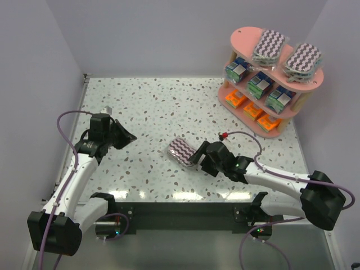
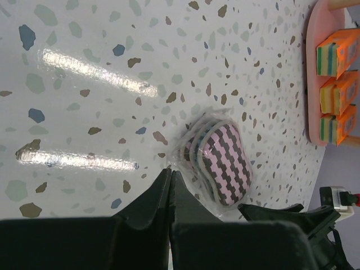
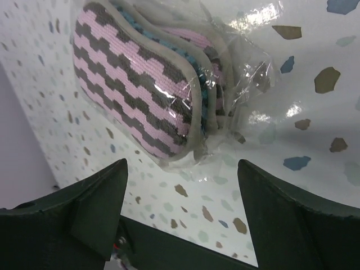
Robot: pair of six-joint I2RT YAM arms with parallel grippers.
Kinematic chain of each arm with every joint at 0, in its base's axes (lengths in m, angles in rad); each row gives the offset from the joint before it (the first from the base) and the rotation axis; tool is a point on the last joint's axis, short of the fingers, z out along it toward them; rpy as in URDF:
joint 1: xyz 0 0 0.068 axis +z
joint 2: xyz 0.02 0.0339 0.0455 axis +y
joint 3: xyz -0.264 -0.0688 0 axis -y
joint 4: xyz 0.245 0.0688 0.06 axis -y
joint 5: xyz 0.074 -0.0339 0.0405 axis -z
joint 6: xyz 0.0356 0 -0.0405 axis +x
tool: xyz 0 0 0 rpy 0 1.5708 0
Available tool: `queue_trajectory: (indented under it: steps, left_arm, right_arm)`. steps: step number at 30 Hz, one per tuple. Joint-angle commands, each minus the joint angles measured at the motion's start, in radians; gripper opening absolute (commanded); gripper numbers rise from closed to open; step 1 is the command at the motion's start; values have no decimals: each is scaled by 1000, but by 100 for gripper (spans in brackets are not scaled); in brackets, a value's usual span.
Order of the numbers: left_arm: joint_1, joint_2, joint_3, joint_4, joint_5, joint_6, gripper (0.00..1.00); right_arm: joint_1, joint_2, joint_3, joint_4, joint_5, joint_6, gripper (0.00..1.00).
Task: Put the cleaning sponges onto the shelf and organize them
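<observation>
One purple-white zigzag sponge pack (image 1: 181,151) in clear wrap lies on the speckled table (image 1: 146,107), alone in the middle. My right gripper (image 1: 196,158) stands open just beside its near-right end; in the right wrist view the pack (image 3: 140,95) lies just beyond the open right gripper (image 3: 181,164), nothing between the fingers. My left gripper (image 1: 131,136) is shut and empty, off to the pack's left. The left wrist view shows the left gripper (image 2: 170,172) pointing toward the pack (image 2: 225,163). The pink shelf (image 1: 243,42) stands at the far right.
On the shelf, two zigzag packs (image 1: 269,46) lie on the top board, three green-and-blue packs (image 1: 259,84) on the middle one, three orange packs (image 1: 252,110) on the bottom. Walls close the table at the back and both sides.
</observation>
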Motion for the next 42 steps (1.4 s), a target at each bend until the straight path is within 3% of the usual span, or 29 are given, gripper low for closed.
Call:
queue_trajectory:
  steps: [1,7,10,11,13,16,20,26,33,42]
  left_arm:
    - [7,-2,-3,25,19,18,1]
    - [7,6,-4,25,27,21,1]
    - [7,9,-6,21,30,27,1]
    - [7,9,-6,15,28,30,1]
    - [7,9,-3,7,24,38,1]
    - [7,3,-6,-2,19,42,1]
    - [7,6,-14,14,33,36,0]
    - [7,36,-12,53,65,22,0]
    - [8,40,26,44,60,28,0]
    - [8,20,40,28,62,22,0]
  right_arm:
    - [-24,-24,-93,276,-9,178,81]
    - [-60,100,-91,358,-30,178,74]
    - [-78,169,-116,454,-43,196,54]
    - [-84,180,-119,460,-47,207,40]
    - [-86,194,-119,464,-67,209,20]
    - [-86,159,-121,441,-99,195,0]
    - [-86,76,-122,438,-109,216,0]
    - [-87,34,22,442,-107,212,0]
    - [-144,70,422,261,-30,63,0]
    - [-244,172,678,256,384,181,0]
